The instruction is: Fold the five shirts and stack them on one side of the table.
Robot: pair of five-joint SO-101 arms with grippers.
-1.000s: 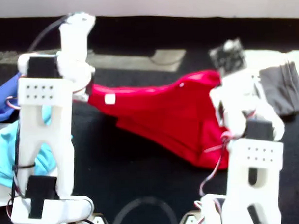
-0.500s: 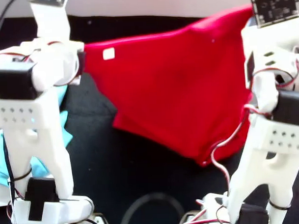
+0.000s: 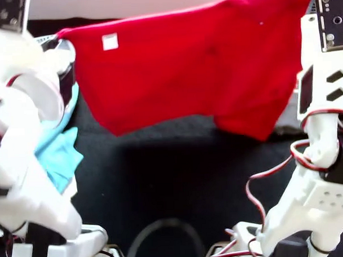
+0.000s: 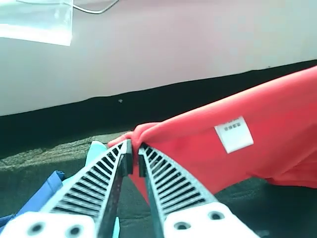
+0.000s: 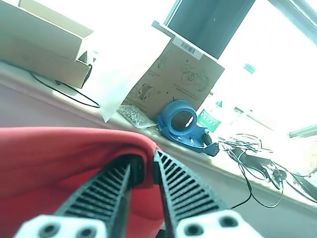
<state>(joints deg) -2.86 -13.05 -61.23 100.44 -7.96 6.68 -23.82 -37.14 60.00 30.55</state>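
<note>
Tho illegible, tag point(image 4: 233, 134) on red shirt point(image 3: 203, 65)

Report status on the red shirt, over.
Left pincer shut on red shirt, tag end; right pincer shut on far end. Shirt hangs spread between them, above table. Light blue shirt lies by left arm.
</note>
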